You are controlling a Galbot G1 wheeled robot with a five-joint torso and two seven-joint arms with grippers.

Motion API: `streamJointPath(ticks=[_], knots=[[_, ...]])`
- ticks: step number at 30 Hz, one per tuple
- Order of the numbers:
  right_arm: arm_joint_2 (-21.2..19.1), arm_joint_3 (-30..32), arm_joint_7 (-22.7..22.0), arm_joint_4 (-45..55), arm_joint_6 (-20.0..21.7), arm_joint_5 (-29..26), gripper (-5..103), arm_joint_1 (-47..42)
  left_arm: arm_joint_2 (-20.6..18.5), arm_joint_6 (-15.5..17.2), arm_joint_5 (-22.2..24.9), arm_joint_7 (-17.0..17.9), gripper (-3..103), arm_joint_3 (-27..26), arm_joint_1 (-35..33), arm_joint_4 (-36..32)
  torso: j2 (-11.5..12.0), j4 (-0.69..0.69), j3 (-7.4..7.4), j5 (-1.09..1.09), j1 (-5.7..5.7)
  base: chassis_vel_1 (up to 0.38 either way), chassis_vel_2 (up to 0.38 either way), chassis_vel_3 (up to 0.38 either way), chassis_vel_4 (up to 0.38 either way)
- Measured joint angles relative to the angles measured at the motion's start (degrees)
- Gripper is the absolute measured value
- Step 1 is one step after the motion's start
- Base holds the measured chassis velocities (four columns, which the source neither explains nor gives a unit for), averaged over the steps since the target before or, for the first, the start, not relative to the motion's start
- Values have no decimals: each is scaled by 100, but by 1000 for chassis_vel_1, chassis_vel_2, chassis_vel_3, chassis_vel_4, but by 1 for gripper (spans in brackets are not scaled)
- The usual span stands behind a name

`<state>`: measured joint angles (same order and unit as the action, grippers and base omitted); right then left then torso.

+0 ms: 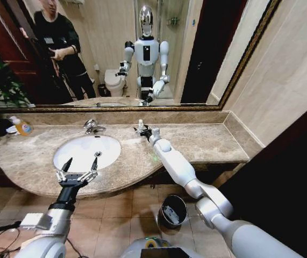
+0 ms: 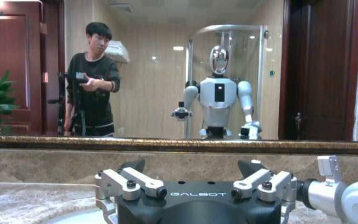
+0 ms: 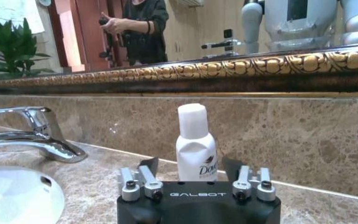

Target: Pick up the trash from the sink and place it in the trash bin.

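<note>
Nearest the robot, the trash bin (image 1: 173, 210) stands on the floor under the tabletop's (image 1: 207, 142) front edge, below the right arm. The left tool (image 1: 83, 160) hovers over the near rim of the sink (image 1: 83, 151), its fingers spread wide and holding nothing. The white basin looks bare from the head view.

Farther back, the right tool (image 1: 142, 129) reaches across the tabletop to a small white tube (image 3: 196, 148) standing upright near the back wall, to the side of the chrome faucet (image 1: 92, 126) (so outside the basin, not in it). The fingers stand apart on either side of it, not yet pressing.

The tube is probably light, smooth plastic and top-heavy enough to tip at a nudge. Its broad lower body looks like the best hold; the rounded shoulder and cap could slip.
</note>
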<state>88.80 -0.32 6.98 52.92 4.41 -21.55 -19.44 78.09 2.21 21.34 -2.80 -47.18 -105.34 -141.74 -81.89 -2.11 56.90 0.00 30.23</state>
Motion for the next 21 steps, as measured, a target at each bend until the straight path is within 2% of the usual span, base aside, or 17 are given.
streamJointPath(ticks=[2, 3, 5, 7, 11, 15, 18, 20, 21], knots=[[-1, 5, -8, -7, -3, 2, 57, 2, 0, 0, 0, 0, 100, 0, 0, 0, 0, 0, 0, 0, 0, 0, 0, 0, 0], [-1, 5, -8, -7, -3, 2, 57, 2, 0, 0, 0, 0, 100, 0, 0, 0, 0, 0, 0, 0, 0, 0, 0, 0, 0], [-9, 5, -54, -6, -4, 2, 47, 2, 0, 0, 0, 0, 100, 0, 0, 0, 0, 0, 0, 0, 0, 0, 0, 0, 0], [-13, 5, -76, -3, -4, 2, 47, 2, 0, 0, 0, 0, 100, 0, 0, 0, 0, 0, 0, 0, 0, 0, 0, 0, 0], [-155, -6, -258, 376, 340, -4, 28, -84, 0, 0, 0, 0, 100, 0, 0, 0, 0, 0, 0, 1, 0, 0, 0, 0, 0], [-318, -66, -324, 752, 418, -48, 22, -179, 0, 0, 0, 0, 100, 0, 0, 0, 0, 0, 0, 1, 0, 0, 0, 0, 0], [-797, -165, -422, 1812, 651, -495, 15, -468, 0, 0, 0, 0, 100, 0, 0, 0, 0, -1, -1, 2, 0, 0, 0, 0, 0], [-947, -165, -418, 2057, 696, -585, 15, -564, 0, 0, 0, 0, 100, 0, 0, 0, 0, 0, -1, 0, 0, 0, 0, 0, 0], [-1159, -144, -393, 2363, 783, -727, 15, -684, 0, 0, 0, 1, 100, -1, 0, 0, 0, -2, 0, 2, 0, 0, 0, 0, 0]])
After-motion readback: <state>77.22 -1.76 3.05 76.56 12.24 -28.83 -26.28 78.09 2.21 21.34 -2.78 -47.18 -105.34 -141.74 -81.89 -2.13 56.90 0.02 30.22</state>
